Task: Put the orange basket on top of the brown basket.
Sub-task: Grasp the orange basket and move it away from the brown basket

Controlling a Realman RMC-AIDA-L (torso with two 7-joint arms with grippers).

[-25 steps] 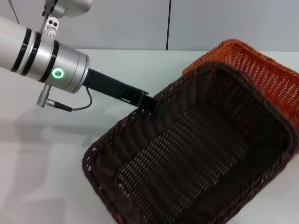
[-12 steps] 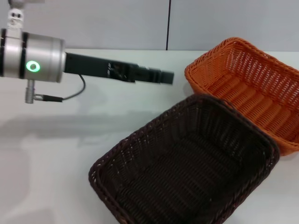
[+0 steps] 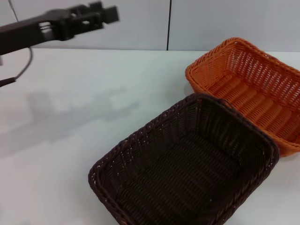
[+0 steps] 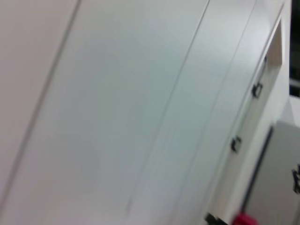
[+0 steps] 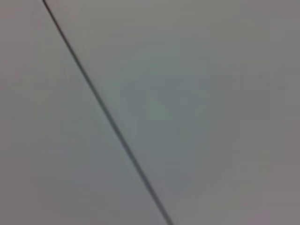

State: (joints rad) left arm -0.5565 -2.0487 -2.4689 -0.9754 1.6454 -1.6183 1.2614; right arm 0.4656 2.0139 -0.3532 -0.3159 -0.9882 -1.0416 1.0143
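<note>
Judging from the desk [image 3: 70, 140], we had not yet stacked anything: the orange basket [image 3: 248, 89] sat beside the brown basket [image 3: 187, 164], rims touching. Our left claw [image 3: 101, 14] hung high above the desk's far left, well apart from both; its fingers were apart. Next we needed a grip on the orange rim.

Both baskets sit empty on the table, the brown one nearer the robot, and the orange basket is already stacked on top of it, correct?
Not quite. The head view shows the orange basket resting on the table behind the brown basket, beside its far rim, not stacked on it. Both are empty, and the brown one is nearer the robot. The left hand hangs raised at far left.
</note>
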